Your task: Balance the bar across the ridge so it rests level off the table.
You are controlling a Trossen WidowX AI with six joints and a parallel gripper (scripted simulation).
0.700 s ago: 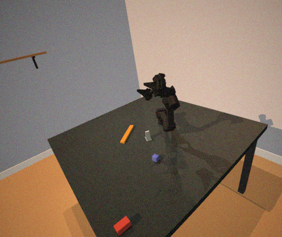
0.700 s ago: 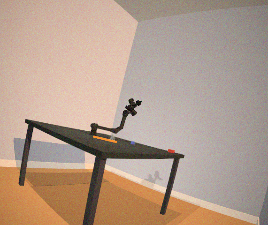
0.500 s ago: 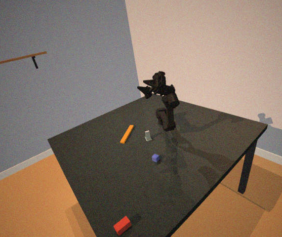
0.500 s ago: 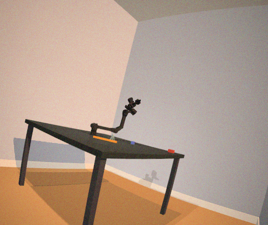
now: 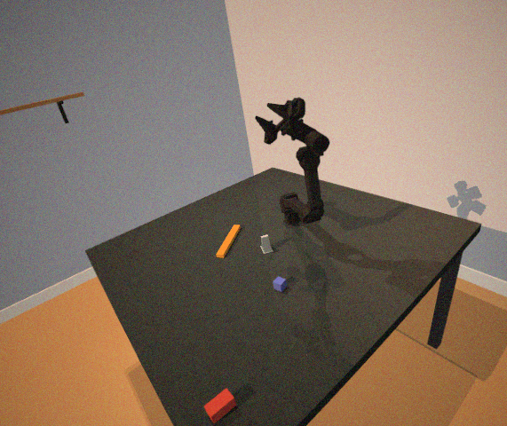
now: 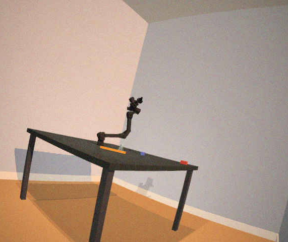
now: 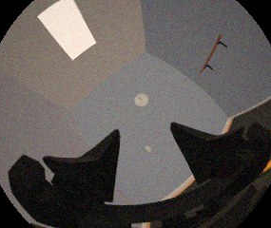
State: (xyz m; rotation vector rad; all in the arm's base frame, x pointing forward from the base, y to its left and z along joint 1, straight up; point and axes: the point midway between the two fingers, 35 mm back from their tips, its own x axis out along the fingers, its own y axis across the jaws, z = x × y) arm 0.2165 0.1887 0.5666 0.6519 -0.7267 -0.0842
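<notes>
The orange bar [image 5: 228,240] [image 6: 112,149] lies flat on the dark table [image 5: 162,293] [image 6: 73,145], beside the ridge and apart from it. The small pale grey ridge [image 5: 265,244] [image 6: 121,147] stands on the table between the bar and the blue cube's side of the table. My gripper [image 5: 262,111] [image 6: 136,99] [image 7: 145,129] is open and empty, raised high above the table and pointing away from it towards the wall. In the wrist view only wall and ceiling show between the fingers.
A blue cube [image 5: 279,284] [image 6: 142,153] sits on the table not far from the ridge. A red block [image 5: 220,405] [image 6: 183,162] lies near the table's far end from the arm. A wooden rail [image 5: 28,106] [image 7: 213,51] is fixed to the wall.
</notes>
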